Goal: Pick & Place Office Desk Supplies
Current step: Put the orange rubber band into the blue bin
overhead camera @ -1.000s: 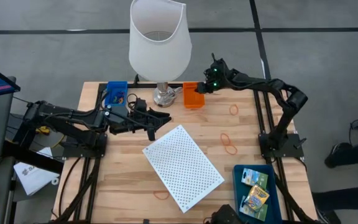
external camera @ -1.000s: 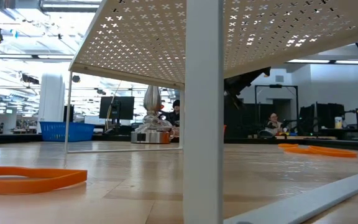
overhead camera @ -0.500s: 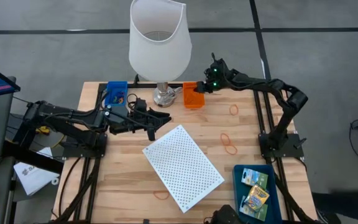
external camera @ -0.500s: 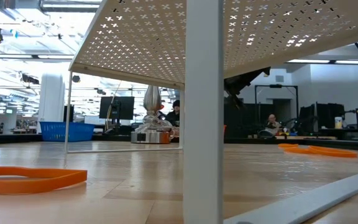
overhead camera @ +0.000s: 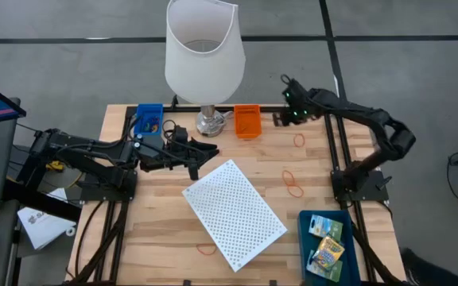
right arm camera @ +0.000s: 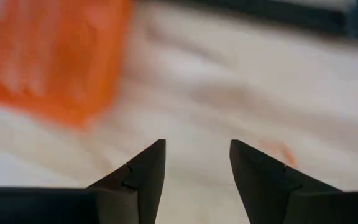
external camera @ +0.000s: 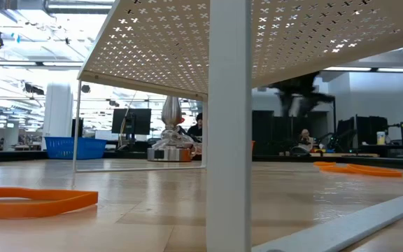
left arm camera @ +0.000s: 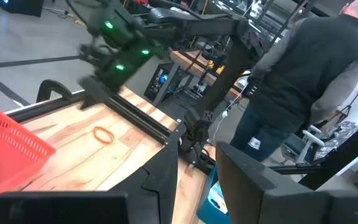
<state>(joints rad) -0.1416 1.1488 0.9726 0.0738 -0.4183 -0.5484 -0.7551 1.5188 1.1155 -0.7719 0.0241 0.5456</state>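
While parted and empty, right claw (overhead camera: 279, 119) just beside orange basket (overhead camera: 247, 121).

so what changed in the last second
The right hand swung away from over the orange basket toward the table's right side, its fingers now apart and empty. The left hand, the rubber bands and the white perforated panel stayed put.

**Camera setup**

High view looks straight down over the whole table (overhead camera: 157, 238). Low view sits at tabletop level under the perforated white panel (external camera: 257, 35), facing the room. Left wrist view faces across toward the right arm. Right wrist view, blurred, looks close down, probably at the orange basket (right arm camera: 55, 56), shared with the high view.
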